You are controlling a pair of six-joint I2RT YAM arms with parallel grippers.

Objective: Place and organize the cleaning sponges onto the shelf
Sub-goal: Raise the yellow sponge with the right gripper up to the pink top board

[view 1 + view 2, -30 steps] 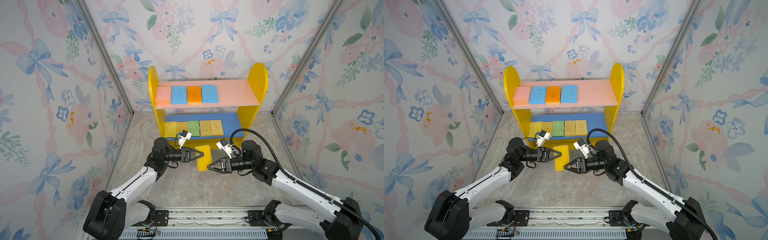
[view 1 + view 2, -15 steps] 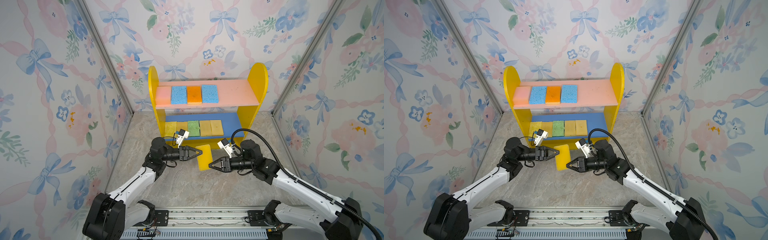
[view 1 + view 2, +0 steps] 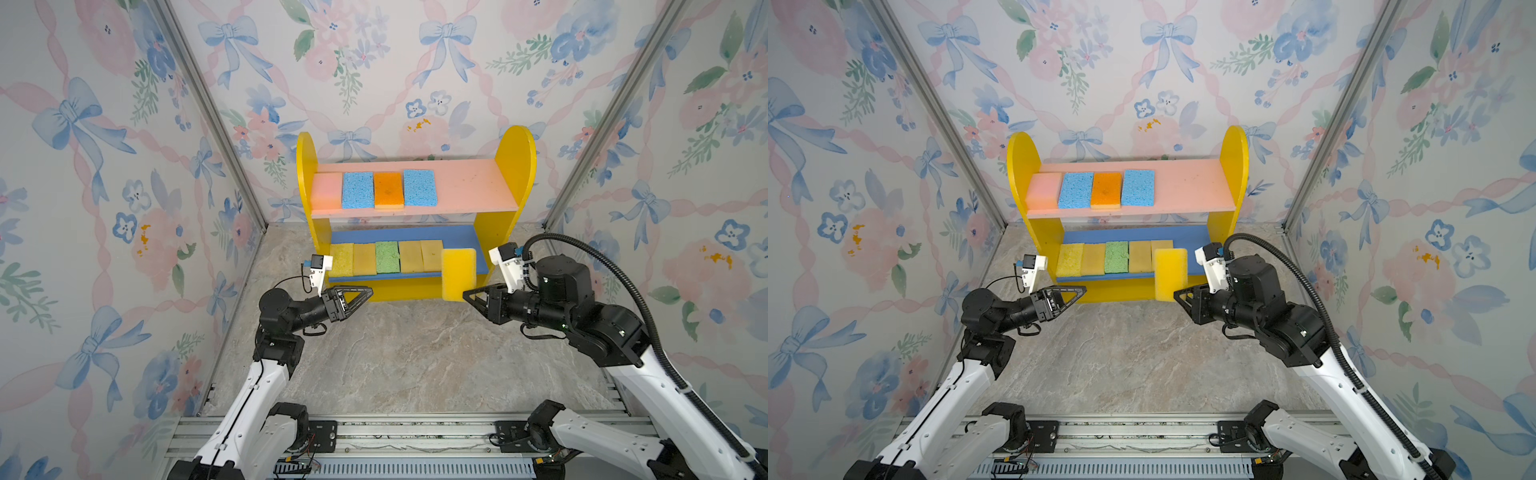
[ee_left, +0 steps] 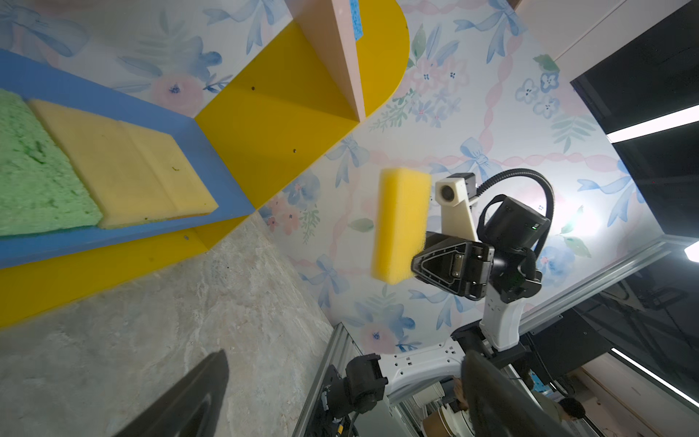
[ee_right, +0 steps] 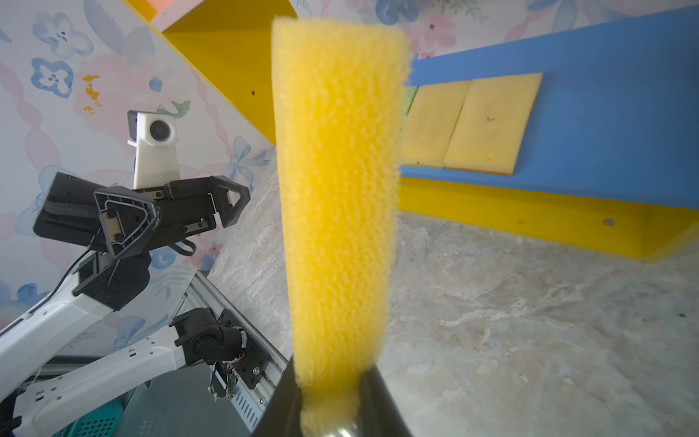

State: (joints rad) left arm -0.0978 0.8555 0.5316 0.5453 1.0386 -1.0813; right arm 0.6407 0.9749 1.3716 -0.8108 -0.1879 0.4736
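Sponge point(image 3: 458, 272) is light, squashy; my right fingers point(image 3: 473, 296) pinch its lower end, left fingers point(image 5: 125, 223) spread empty.

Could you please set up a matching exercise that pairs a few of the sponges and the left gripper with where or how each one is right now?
Column one:
1. green sponge
2. orange sponge
3. bright yellow sponge
4. left gripper

Column two:
A. clamped upright in the right gripper
B. lying on the blue lower board
C. lying on the pink upper board
D. fingers apart, holding nothing

Pairs: 1-B, 2-C, 3-A, 4-D
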